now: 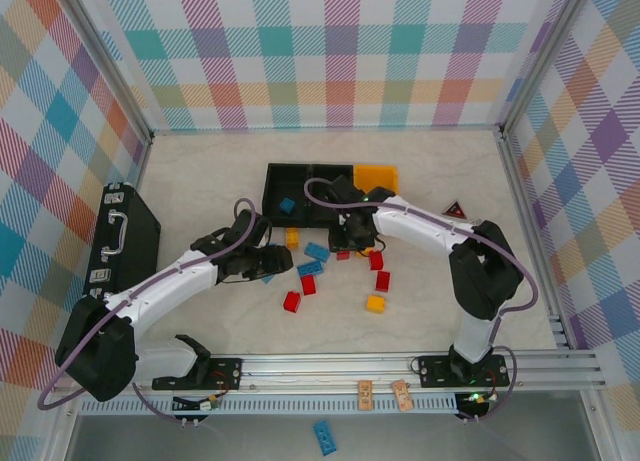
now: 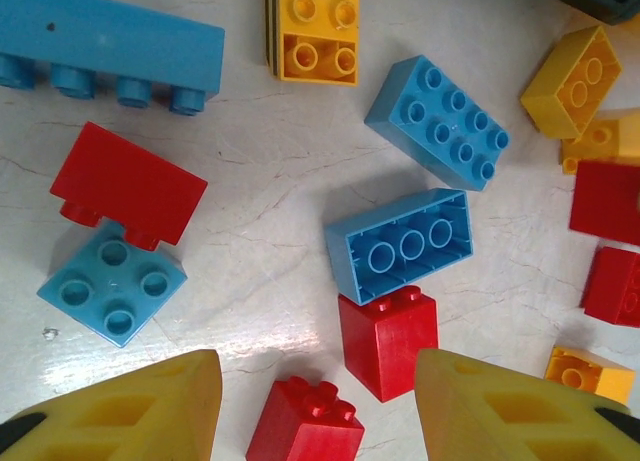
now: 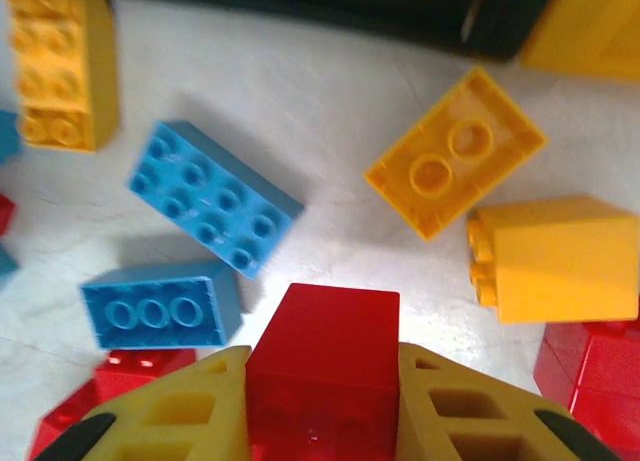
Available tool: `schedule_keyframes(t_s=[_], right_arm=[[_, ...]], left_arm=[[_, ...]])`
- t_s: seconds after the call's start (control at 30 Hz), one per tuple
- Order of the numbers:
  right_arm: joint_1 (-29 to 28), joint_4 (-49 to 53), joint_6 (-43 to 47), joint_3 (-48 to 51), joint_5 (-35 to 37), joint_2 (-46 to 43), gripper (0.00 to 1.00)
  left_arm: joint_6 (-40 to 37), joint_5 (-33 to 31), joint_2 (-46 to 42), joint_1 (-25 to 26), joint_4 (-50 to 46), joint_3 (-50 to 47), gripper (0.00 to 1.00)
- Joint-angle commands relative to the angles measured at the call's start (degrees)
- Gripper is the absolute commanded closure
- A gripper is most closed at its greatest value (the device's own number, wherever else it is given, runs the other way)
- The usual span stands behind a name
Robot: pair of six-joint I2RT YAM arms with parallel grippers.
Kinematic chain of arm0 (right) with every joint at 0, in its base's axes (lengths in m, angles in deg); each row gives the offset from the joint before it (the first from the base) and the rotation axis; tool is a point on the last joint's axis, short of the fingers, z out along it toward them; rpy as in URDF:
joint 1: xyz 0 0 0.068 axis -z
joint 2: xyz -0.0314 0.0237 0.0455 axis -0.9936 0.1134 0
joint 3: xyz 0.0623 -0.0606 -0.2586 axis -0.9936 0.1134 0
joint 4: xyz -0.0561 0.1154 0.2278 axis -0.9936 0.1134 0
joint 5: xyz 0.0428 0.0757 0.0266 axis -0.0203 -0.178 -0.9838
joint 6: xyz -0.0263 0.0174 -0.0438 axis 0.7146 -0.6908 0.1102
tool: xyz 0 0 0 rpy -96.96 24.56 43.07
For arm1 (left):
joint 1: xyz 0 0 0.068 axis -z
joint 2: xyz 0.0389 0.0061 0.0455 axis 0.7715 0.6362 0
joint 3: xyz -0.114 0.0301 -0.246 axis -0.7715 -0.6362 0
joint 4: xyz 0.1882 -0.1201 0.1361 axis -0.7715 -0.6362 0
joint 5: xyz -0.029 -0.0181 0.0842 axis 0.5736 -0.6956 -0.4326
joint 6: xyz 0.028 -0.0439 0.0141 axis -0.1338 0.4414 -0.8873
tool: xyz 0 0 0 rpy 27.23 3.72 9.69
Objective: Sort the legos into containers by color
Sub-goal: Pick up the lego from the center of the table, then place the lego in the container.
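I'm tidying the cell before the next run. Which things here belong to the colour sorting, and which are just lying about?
Job: legos, including the red brick in the right gripper; two black bins; yellow-orange bin.
Lying about: black case; two small cards; red-and-black triangular piece.

Pointing down, the left tool (image 2: 310, 381) stands spread and the right tool (image 3: 322, 381) pinches a red lego (image 3: 326, 326).

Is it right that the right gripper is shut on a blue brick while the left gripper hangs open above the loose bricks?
Not quite. The right wrist view shows the right gripper shut on a red brick, not a blue one. The left gripper does hang open above the loose bricks.
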Motion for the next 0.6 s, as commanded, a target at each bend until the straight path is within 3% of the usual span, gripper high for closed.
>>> schedule_keyframes(t_s=[0.0,0.57], right_arm=[[1.3,1.4,2.4,-4.2,0.7,-0.9,0.78],[6.6,7.0,6.4,-32.0,2.0,18.4,0.77]], left_arm=[[1.3,-0.2,-1.7,0.6,1.3,0.5,0.47],[3.1,-0.8,-0.4,2.4,3.6,0.5,0.46]])
